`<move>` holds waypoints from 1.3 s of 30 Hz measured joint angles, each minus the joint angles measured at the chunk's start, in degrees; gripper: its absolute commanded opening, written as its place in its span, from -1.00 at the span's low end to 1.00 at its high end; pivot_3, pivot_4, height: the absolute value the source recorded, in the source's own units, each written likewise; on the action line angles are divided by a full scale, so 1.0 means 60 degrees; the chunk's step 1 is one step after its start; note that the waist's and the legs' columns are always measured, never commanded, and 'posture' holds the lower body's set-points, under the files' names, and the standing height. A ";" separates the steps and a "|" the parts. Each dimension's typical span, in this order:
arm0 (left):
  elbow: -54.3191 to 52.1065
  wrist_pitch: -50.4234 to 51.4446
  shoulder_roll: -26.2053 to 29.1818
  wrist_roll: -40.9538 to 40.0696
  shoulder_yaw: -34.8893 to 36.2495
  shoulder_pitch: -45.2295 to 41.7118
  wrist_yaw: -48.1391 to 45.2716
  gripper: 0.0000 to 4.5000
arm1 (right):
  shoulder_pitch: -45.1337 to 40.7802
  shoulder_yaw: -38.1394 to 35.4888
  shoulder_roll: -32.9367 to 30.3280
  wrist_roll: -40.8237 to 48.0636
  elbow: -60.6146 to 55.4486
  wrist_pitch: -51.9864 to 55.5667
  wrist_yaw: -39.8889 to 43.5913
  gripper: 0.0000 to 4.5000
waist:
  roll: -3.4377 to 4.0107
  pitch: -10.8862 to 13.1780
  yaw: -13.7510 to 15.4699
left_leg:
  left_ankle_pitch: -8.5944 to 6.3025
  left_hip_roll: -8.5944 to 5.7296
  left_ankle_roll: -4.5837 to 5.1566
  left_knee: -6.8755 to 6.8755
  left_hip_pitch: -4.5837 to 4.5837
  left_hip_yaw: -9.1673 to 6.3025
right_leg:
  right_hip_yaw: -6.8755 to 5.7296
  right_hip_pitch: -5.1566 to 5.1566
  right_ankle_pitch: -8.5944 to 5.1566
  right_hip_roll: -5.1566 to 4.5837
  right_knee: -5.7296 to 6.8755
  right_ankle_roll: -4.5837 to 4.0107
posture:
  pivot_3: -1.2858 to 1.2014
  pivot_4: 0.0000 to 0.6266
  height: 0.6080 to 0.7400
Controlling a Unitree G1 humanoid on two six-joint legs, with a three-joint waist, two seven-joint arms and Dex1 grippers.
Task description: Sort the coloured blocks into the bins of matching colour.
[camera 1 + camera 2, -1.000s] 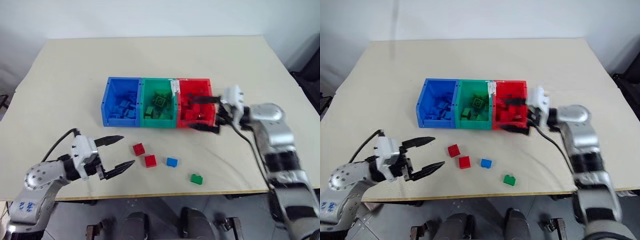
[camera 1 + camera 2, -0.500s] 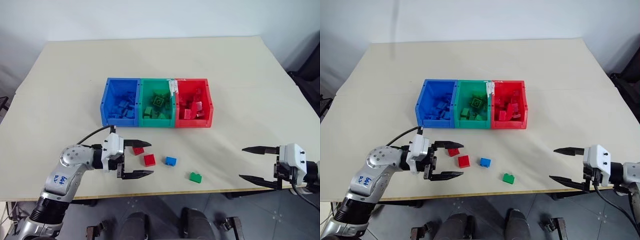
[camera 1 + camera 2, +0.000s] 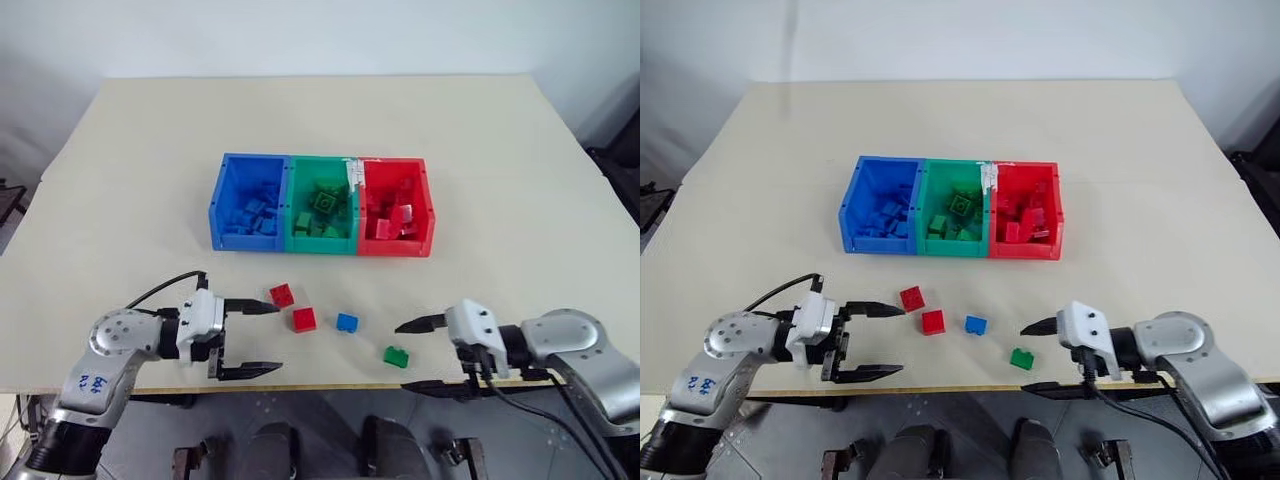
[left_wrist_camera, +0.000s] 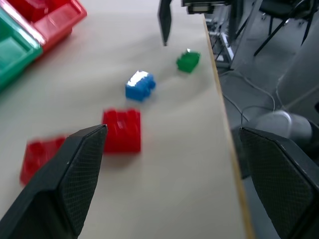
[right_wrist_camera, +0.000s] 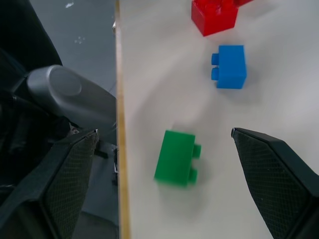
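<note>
The bins stand joined mid-table: blue (image 3: 243, 241), green (image 3: 322, 245), red (image 3: 395, 247), each holding several blocks of its own colour. Loose coloured blocks lie nearer the front: two red (image 3: 282, 295) (image 3: 304, 319), one blue (image 3: 347, 322), one green (image 3: 396, 355). My left gripper (image 3: 270, 338) is open and empty, pointing right, just left of the red blocks (image 4: 122, 130). My right gripper (image 3: 400, 357) is open and empty at the front edge, pointing left. The green block (image 5: 175, 158) lies just ahead between its finger lines, untouched.
The table's front edge (image 5: 118, 124) runs under my right gripper, so one finger hangs over the floor. Chairs and cables (image 4: 269, 30) stand beyond the table's side. Bare tabletop (image 3: 520, 180) lies right of and behind the bins.
My right gripper left the red bin, dropped back to the front edge, then swung left up to the green block. My left gripper moved right toward the red blocks, then sank slightly.
</note>
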 measured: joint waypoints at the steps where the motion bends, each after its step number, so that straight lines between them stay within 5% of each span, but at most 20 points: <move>1: -0.0123 0.0054 0.0075 -0.0022 0.0073 0.0107 0.0030 1.00 | -0.0002 0.0151 0.0047 -0.0203 0.0162 -0.0082 -0.0134 0.98 | 0.0000 -0.0001 -0.0008 | -0.0002 -0.0004 0.0003 0.0001 0.0000 0.0000 | 0.0002 0.0002 0.0000 -0.0002 -0.0002 0.0001 | 0.03 -0.52 1.00; 2: -0.0250 0.0108 0.0081 -0.0040 0.0180 0.0176 0.0070 1.00 | 0.0005 0.0227 0.0118 -0.0352 0.0382 -0.0161 -0.0248 0.98 | -0.0001 -0.0001 -0.0018 | -0.0003 -0.0006 0.0005 0.0001 -0.0001 0.0002 | 0.0003 0.0002 0.0001 -0.0003 -0.0002 0.0002 | 0.03 -0.52 1.00; 13: -0.0743 0.0400 0.0058 -0.0150 0.0482 0.0416 0.0633 1.00 | -0.0157 0.0082 0.0343 -0.0084 0.1192 -0.0584 0.0025 -0.60 | -0.0006 -0.0004 -0.0057 | -0.0002 -0.0001 0.0004 0.0001 0.0009 0.0005 | 0.0001 0.0007 0.0002 0.0002 0.0001 0.0003 | 0.03 -0.52 1.00; 18: -0.0762 0.0457 -0.0257 -0.0188 0.0925 0.0497 0.1225 1.00 | -0.1284 0.0002 0.1266 0.1121 0.1102 0.0002 0.0176 -0.60 | -0.0005 -0.0003 -0.0196 | 0.0000 0.0015 -0.0001 0.0001 0.0013 0.0016 | 0.0007 -0.0003 0.0002 0.0008 0.0014 0.0002 | 0.03 -0.52 1.00; 22: -0.1026 0.0601 -0.0644 -0.0336 0.1509 0.1001 0.2036 1.00 | -0.3573 0.0115 0.2339 0.1341 0.1279 0.0954 -0.0718 -0.60 | -0.0005 -0.0003 -0.0341 | 0.0002 0.0021 -0.0006 0.0001 0.0011 0.0016 | 0.0012 -0.0012 0.0001 0.0008 0.0023 0.0001 | 0.03 -0.52 1.00; 26: -0.1366 0.0569 -0.0674 -0.0336 0.2382 0.1936 0.2493 1.00 | -0.6680 0.0477 0.3494 0.0639 0.3153 0.1608 -0.1989 -0.60 | -0.0001 -0.0002 -0.0418 | 0.0001 0.0021 -0.0012 -0.0001 0.0005 0.0010 | 0.0011 -0.0030 -0.0007 0.0009 0.0046 -0.0014 | 0.03 -0.52 1.00; 31: -0.1401 0.0460 -0.0789 -0.0337 0.3125 0.2710 0.2769 1.00 | -0.8592 0.0872 0.4514 -0.0517 0.5996 0.1175 -0.2638 -0.60 | -0.0007 -0.0005 -0.0332 | -0.0005 0.0004 -0.0005 -0.0009 -0.0006 -0.0006 | -0.0004 -0.0030 -0.0010 0.0003 0.0043 -0.0019 | 0.03 -0.52 1.00; 39: -0.1720 0.0619 -0.0981 -0.0428 0.3190 0.3008 0.3050 1.00 | -0.9161 0.1007 0.4979 -0.1466 0.8209 -0.0480 -0.2676 0.61 | -0.0006 -0.0005 -0.0395 | -0.0005 0.0002 -0.0004 -0.0018 -0.0013 -0.0005 | -0.0011 -0.0035 -0.0010 0.0001 0.0041 -0.0019 | 0.03 -0.52 1.00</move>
